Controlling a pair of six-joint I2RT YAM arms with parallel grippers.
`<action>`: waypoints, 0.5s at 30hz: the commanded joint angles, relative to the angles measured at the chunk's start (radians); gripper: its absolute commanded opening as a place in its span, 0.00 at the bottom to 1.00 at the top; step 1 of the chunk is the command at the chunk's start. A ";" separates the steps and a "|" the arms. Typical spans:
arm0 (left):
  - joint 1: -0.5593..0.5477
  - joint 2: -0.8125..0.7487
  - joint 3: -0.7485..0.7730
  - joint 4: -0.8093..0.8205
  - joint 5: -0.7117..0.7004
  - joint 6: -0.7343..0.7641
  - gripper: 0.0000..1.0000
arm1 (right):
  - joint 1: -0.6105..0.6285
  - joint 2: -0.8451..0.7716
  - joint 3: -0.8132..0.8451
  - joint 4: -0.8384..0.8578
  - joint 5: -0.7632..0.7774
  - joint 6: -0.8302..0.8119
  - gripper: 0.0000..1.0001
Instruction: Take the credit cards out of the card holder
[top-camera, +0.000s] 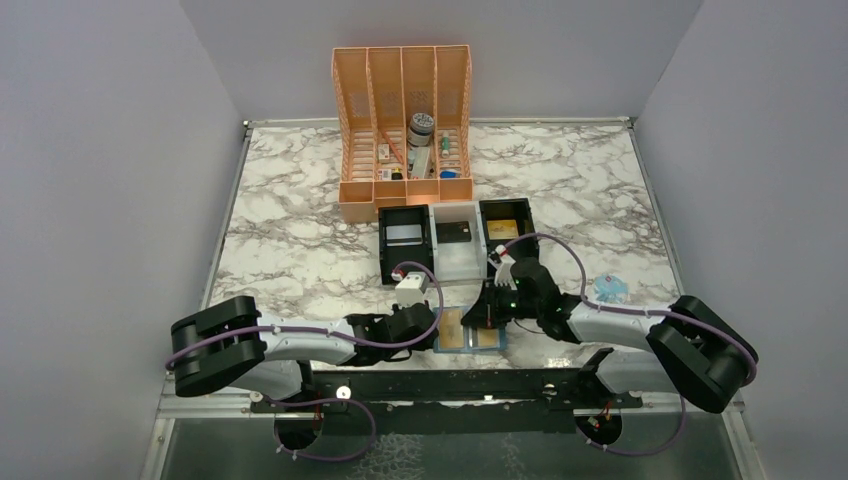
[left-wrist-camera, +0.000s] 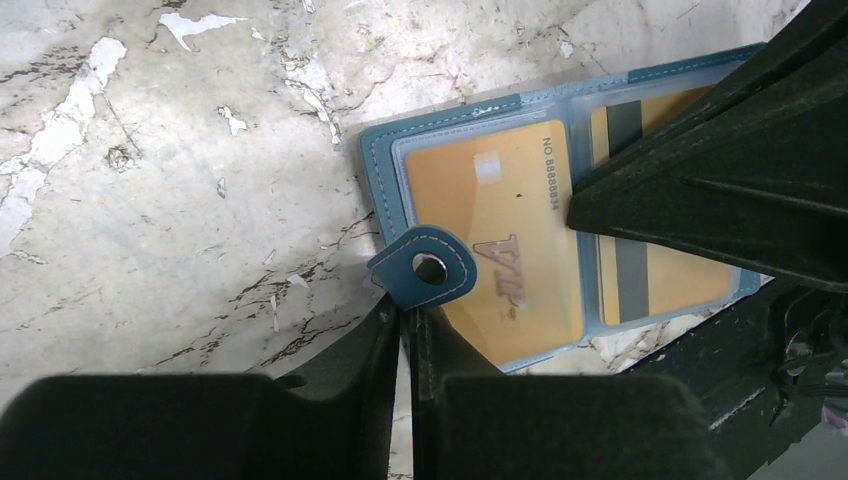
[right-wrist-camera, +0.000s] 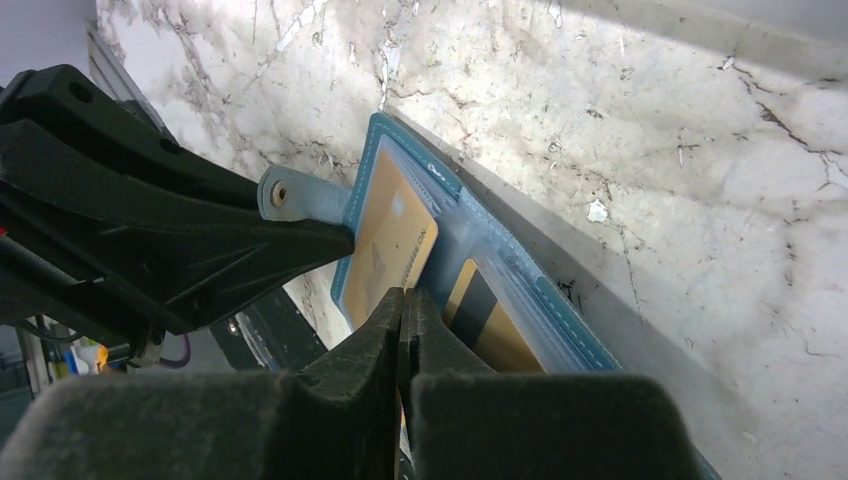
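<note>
The blue card holder lies open near the table's front edge. In the left wrist view its left pocket holds a gold credit card, and the right pocket holds a second one with a grey stripe. My left gripper is shut on the holder's small tab. It also shows in the top view. My right gripper is shut on the inner edge of the first gold card, at the holder's fold. It also shows in the top view.
A black-and-white three-compartment tray stands just behind the holder, with a silver-white card, a dark card and a gold card. An orange file rack stands at the back. A pale blue packet lies to the right.
</note>
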 joint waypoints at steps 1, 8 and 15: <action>-0.004 0.030 -0.037 -0.072 -0.001 -0.005 0.01 | -0.010 -0.039 -0.009 0.009 -0.011 -0.010 0.01; -0.003 0.009 -0.038 -0.088 -0.012 -0.005 0.00 | -0.026 -0.070 -0.014 -0.037 0.014 -0.014 0.01; -0.004 0.007 -0.034 -0.093 -0.017 -0.004 0.00 | -0.048 -0.114 -0.024 -0.086 0.034 -0.031 0.01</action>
